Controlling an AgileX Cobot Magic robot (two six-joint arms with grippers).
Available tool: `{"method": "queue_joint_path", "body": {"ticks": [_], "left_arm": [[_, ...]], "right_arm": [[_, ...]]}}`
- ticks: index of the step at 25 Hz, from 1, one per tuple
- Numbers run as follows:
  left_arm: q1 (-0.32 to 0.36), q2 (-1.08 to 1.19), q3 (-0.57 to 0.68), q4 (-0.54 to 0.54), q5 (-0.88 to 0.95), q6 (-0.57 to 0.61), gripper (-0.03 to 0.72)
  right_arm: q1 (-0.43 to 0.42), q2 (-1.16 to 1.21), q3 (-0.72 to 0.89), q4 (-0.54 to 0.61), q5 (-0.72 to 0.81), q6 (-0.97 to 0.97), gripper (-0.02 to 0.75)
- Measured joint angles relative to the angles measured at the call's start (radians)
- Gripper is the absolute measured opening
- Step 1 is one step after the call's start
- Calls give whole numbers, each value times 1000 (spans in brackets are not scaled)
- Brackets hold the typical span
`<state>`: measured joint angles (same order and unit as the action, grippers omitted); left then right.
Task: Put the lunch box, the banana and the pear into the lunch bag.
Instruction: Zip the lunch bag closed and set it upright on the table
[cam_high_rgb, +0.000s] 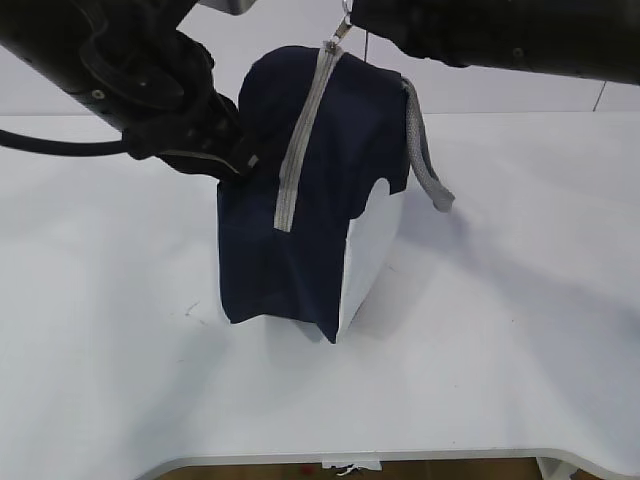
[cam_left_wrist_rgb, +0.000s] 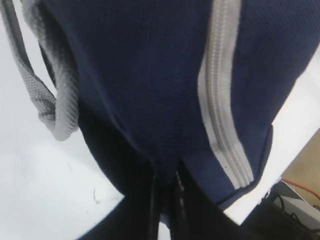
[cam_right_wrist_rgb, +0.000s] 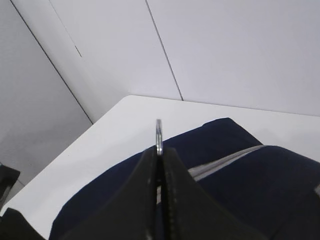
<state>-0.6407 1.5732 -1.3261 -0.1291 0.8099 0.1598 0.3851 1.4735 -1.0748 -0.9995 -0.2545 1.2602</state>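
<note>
The white bench (cam_high_rgb: 120, 380) spreads under everything, bare around the one thing standing on it. Near its middle sits the lunch bag (cam_high_rgb: 330, 130), a boxy navy-blue fabric shape tipped up so that one white end panel (cam_high_rgb: 372, 245) faces forward and to the right. The fabric is pulled tall toward the top, with the lower edge resting on the bench.

My left arm comes in from the upper left, and my left hand (cam_high_rgb: 245, 160) presses against the bag's left side at about mid-height. In the left wrist view my left hand (cam_left_wrist_rgb: 165, 200) has its fingers pressed together on a fold of the navy fabric, pinching it.

My right arm crosses the top right corner. My right hand (cam_right_wrist_rgb: 159, 155) is squeezed shut on the ring pull (cam_right_wrist_rgb: 159, 134), whose thin metal edge stands up between the fingertips; in the exterior view the pull (cam_high_rgb: 345, 25) sits at the very top of the bag.

The grey zipper (cam_high_rgb: 300, 140) runs closed from that pull down the front of the bag, ending partway down. A grey woven handle (cam_high_rgb: 425, 160) hangs off the right shoulder of the bag, drooping beside the white panel. The left wrist view shows a handle loop (cam_left_wrist_rgb: 62, 95) hanging at the bag's side.
</note>
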Motion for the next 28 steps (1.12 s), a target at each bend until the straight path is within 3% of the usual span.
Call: {"method": "queue_joint_path", "body": {"ticks": [22, 28], "left_arm": [[0, -44, 0, 38, 77, 2, -2], [0, -58, 0, 60, 94, 2, -2]], "right_arm": [[2, 221, -233, -20, 188, -1, 1], [2, 293, -295, -70, 255, -1, 1]]}}
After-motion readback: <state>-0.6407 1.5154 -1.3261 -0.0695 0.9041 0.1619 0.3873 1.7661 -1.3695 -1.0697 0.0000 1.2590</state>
